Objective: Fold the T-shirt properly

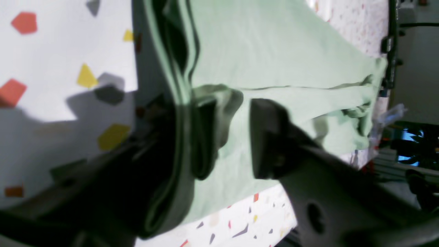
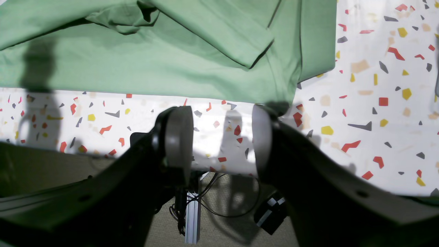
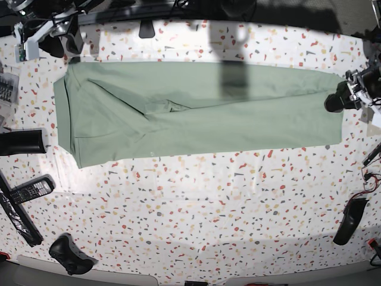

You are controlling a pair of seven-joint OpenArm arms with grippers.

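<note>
The pale green T-shirt (image 3: 202, 113) lies flat as a long band across the far half of the speckled table (image 3: 196, 226), with one sleeve (image 3: 149, 104) folded in on top. My left gripper (image 1: 233, 113) is at the shirt's right-hand end (image 3: 333, 102). Its jaws stand apart over the cloth, and a bunched fold of the hem (image 1: 209, 103) rests against one finger. My right gripper (image 2: 219, 116) hangs open over the table's edge with nothing in it. It is beside the shirt's other end (image 3: 68, 44), close to a corner of the shirt (image 2: 277, 103).
On the base view's left lie a black cylinder (image 3: 21, 143), a remote control (image 3: 30, 190) and a long dark strip (image 3: 18, 217). A game controller (image 3: 71, 256) sits near the front edge, and a dark oblong object (image 3: 348, 220) at the right edge.
</note>
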